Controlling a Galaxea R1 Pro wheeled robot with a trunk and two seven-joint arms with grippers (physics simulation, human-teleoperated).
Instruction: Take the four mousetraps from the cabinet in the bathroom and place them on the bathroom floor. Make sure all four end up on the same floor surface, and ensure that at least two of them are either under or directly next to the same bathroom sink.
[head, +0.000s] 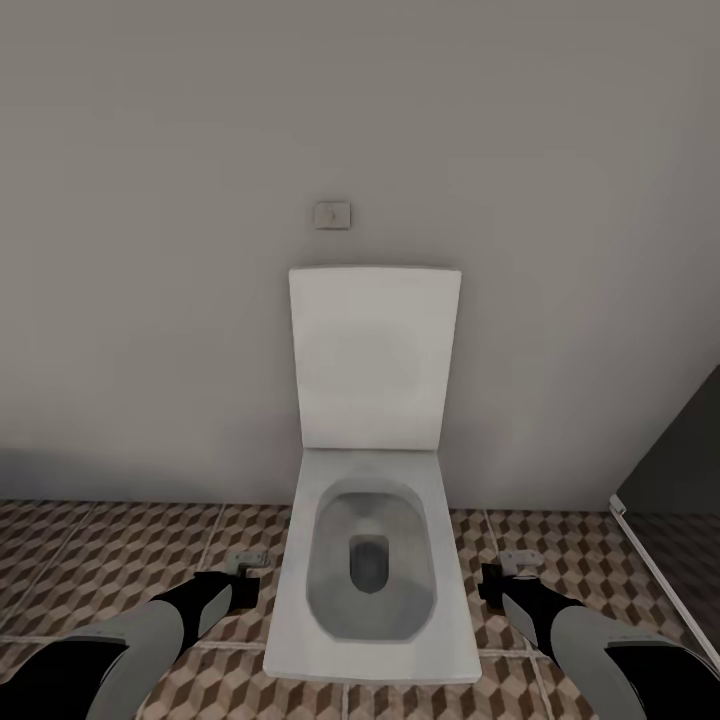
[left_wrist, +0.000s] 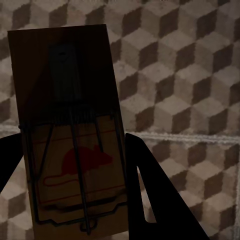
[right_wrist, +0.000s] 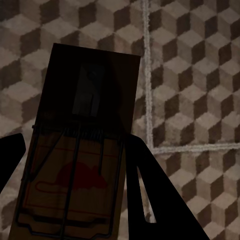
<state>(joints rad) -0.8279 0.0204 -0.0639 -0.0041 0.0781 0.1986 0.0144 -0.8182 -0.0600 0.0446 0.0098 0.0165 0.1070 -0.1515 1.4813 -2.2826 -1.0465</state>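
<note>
Against the plain grey wall (head: 150, 250) we list, largest first:

- Bathroom floor (head: 120, 560): square tiles printed with brown, beige and white cubes, thin grey grout.
- Toilet (head: 368, 570): white, glossy, squared bowl, flat lid raised; small rectangular flush plate (head: 332, 215) above.
- Left end effector (head: 245, 563): black fingers (left_wrist: 150, 190) clamped on a mousetrap (left_wrist: 70, 130) held above the tiles, left of the toilet. Flat brown wooden rectangle, dark wire spring and bar, red mouse silhouette with red outline printed; no legible writing.
- Right end effector (head: 515, 562): clamped on a second mousetrap (right_wrist: 82, 145), same build, red mouse print darker in shadow, right of the toilet.
</note>
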